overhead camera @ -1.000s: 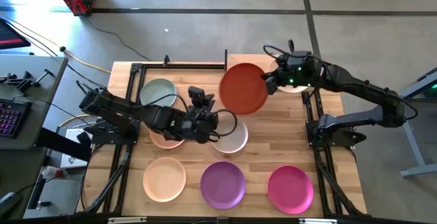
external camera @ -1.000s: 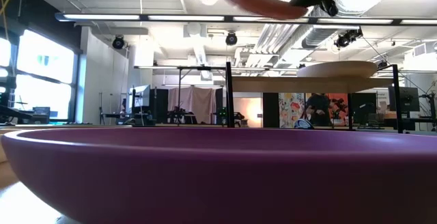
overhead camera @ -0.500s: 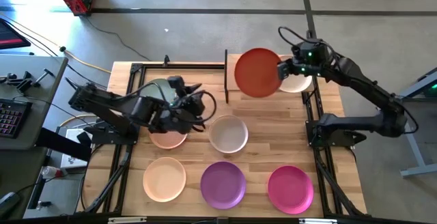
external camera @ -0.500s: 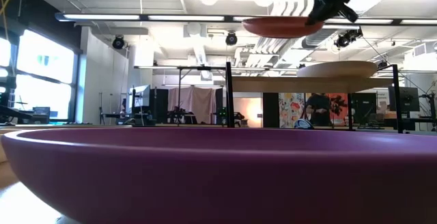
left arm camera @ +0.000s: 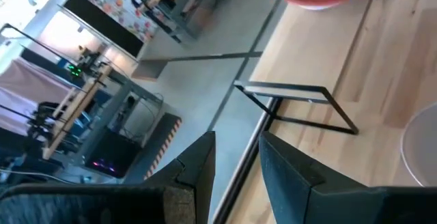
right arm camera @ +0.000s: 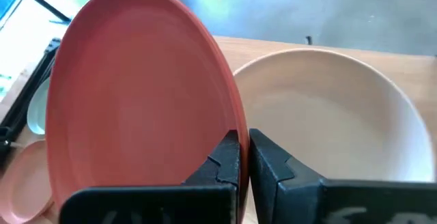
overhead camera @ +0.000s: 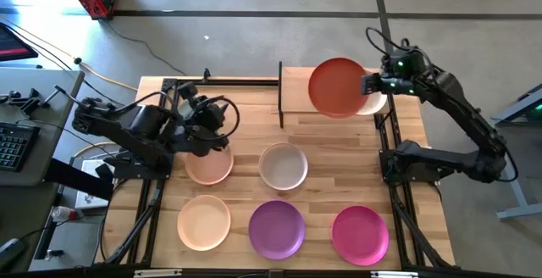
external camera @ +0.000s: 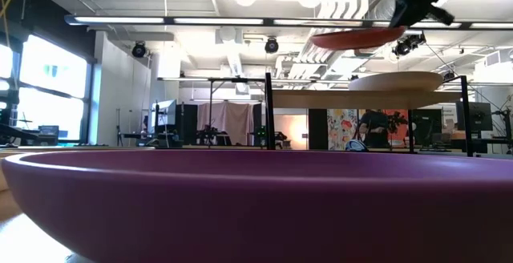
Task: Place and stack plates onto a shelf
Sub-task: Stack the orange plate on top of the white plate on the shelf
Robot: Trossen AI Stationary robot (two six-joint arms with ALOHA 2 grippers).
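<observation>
The terracotta plate [overhead camera: 337, 87] hangs in my right gripper [overhead camera: 370, 84] above the shelf [overhead camera: 295, 91], partly over the tan plate [overhead camera: 376, 105] that rests on the board. The low view shows the terracotta plate [external camera: 357, 38] above the tan plate [external camera: 395, 81]. My left gripper [overhead camera: 222, 119] is open and empty, hovering at the sage green plate [overhead camera: 191, 107], which the arm mostly hides. On the tabletop lie a pale peach plate [overhead camera: 208, 167], an off-white plate [overhead camera: 283, 166], a cream plate [overhead camera: 203, 221], a purple plate [overhead camera: 277, 228] and a magenta plate [overhead camera: 360, 234]. My right gripper pinches the terracotta plate by its rim [right arm camera: 231, 123], on the plate's right side, with one finger on the upper face and one on the underside. The fingers reach in slanting down from the table's right. The plate is lifted clear and nearly level, its held side slightly higher.
Black metal posts [overhead camera: 280, 100] stand at the shelf's left end, and a black frame [overhead camera: 212, 80] runs along the table's far edge. Bare wood [overhead camera: 334, 168] lies between the shelf and the near row of plates. The purple plate's rim [external camera: 256, 207] fills the low view's lower half.
My right gripper carried the terracotta plate toward the table's right, from over the shelf's left end to above the board and the tan plate, and the plate tipped from slanted to nearly level. My left gripper drew back from the off-white plate toward the table's left and far side.
</observation>
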